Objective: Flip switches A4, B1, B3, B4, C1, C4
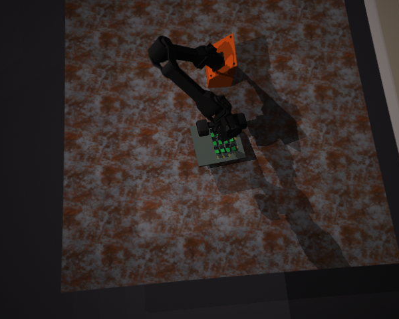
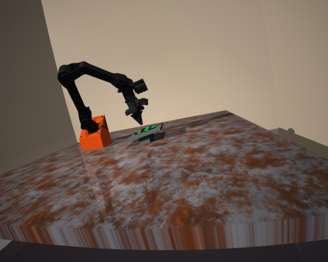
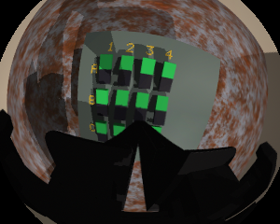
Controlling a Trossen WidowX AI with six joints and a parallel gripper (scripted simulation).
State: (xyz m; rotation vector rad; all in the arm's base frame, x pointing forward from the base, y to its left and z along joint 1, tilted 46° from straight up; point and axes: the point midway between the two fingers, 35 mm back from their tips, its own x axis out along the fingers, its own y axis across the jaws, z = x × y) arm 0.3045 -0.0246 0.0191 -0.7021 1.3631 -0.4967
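Observation:
The grey-green tilted panel (image 1: 201, 151) (image 2: 132, 138) (image 3: 196, 89) carries rows of green-and-black rocker switches. In the wrist view, switches A4 (image 3: 169, 70), B1 (image 3: 102, 96), B3 (image 3: 142, 100), B4 (image 3: 161, 103) and C1 (image 3: 101, 127) show green on the half toward row A and black on the near half where visible. Which ends are raised is not clear. C4 is mostly hidden behind the fingers, with a green sliver showing. My gripper (image 2: 141, 123) (image 3: 139, 125) is shut and empty. Its tips hang a little above the panel and cover part of row C in the wrist view.
The orange arm base (image 1: 220, 80) (image 2: 93, 143) stands to the left of the panel in the exterior view. The panel sits on a raised stand (image 2: 145, 140) on the mottled table (image 1: 141, 206) (image 2: 186, 180). Yellow row letters and column numbers edge the switches. Arm shadows fall across panel and table.

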